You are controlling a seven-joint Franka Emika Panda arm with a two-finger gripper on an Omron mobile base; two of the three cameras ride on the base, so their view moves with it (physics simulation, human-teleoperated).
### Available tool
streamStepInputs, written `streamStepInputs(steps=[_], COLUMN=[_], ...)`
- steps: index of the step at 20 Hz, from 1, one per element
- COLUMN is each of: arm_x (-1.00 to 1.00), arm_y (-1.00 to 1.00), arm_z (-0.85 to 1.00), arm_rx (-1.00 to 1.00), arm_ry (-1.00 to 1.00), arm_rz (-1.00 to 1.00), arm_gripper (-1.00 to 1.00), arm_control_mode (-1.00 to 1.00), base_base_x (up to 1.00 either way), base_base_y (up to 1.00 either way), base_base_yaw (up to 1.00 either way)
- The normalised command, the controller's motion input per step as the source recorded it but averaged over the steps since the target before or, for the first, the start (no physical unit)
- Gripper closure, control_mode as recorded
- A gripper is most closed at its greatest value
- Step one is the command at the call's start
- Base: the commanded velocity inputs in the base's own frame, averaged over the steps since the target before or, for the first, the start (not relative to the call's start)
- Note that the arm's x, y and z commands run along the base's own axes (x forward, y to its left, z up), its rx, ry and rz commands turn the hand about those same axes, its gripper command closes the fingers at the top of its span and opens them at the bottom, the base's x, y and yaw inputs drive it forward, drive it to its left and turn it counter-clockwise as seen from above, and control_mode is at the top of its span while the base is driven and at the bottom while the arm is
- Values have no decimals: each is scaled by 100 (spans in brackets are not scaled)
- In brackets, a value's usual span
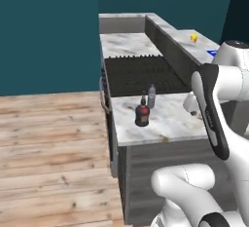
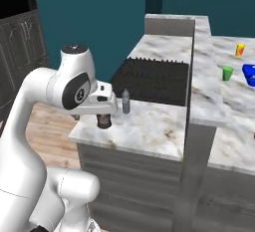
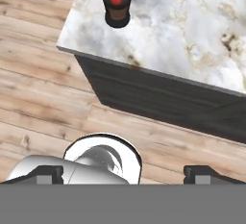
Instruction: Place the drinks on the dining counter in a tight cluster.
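Pincer gapes wide, empty; lower squarely over the brown bottle, clearing the water bottle.

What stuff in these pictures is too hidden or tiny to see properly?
- Brown bottle: in the right base view the arm covers all but its base.
- Water bottle: in the hand view the top edge cuts it off.
- Tool: only the fingertips show above the bottom band.
- Blue thing on the dining counter: cut by the right edge in the right base view.
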Motion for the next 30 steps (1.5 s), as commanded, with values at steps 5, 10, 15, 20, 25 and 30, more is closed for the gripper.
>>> streamStepInputs(steps=[5,10,15,20,25,30], arm_x=[0,0,0,0,0,12], arm_y=[0,0,0,0,0,-3], arm_z=[0,0,0,0,0,0], arm_rx=[0,0,0,0,0,0], arm_ry=[0,0,0,0,0,0], arm_rz=[0,0,0,0,0,0], arm_gripper=[-100,-100,-100,-100,-100,-100], arm_control_mode=[100,100,100,100,100,-100], base_base_x=[29,45,71,82,19,0], base_base_y=[66,58,5,0,0,0], base_base_yaw=[-24,-10,0,8,4,0])
